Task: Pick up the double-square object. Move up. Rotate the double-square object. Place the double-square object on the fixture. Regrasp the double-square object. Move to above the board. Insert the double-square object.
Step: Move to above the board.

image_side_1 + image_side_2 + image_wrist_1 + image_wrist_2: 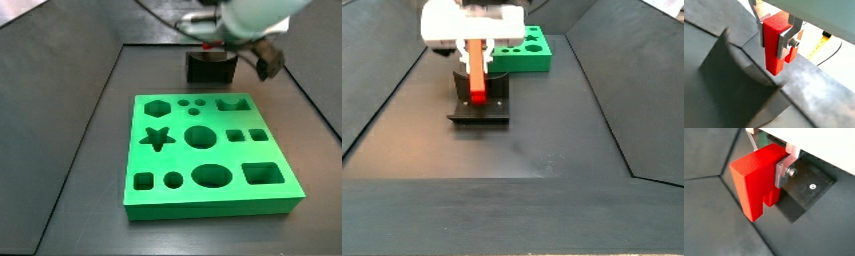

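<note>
Dark floor, gripper [477,62] above fixture [481,108]

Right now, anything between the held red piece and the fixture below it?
Nothing visible. The gripper holds the double-square object tilted directly over the fixture; the board sits behind, off that path.

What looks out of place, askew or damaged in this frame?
Nothing stands out. The gripper holds the bright red stepped plastic block tilted over the dark fixture. The green board with shaped cut-outs lies flat, its holes empty and undamaged.
</note>
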You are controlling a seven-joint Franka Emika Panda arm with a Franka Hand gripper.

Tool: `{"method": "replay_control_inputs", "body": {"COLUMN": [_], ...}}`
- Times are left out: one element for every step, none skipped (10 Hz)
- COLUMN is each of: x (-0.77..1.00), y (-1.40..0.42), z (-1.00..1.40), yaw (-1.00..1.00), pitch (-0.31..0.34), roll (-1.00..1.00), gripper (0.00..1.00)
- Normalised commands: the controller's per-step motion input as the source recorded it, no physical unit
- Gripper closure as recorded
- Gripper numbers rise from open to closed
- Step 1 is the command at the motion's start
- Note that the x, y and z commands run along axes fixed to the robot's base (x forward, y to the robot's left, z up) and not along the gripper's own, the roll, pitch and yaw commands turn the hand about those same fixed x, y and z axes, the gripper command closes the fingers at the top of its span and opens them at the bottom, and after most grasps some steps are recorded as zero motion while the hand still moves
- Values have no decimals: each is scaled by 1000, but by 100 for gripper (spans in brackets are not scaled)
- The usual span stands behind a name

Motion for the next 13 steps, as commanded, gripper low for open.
{"method": "replay_control_inputs", "body": {"x": [-13,-18,-24,-27,-36,-47,-56,-63,-62,-55,-45,-35,-474], "y": [103,104,107,108,108,110,107,103,74,44,26,16,-1000], "z": [1000,1000,1000,1000,1000,1000,1000,1000,817,554,365,176,271], "yaw": [-182,-223,-260,-268,-261,-239,-210,-189,-142,-95,-57,-18,-125], "pitch": [-246,-205,-147,-119,-62,-7,33,58,96,127,142,151,82], "roll": [50,29,0,-12,-34,-56,-72,-82,-97,-103,-97,-80,-1000], "gripper": [100,100,100,100,100,100,100,100,100,100,100,100,100]}}
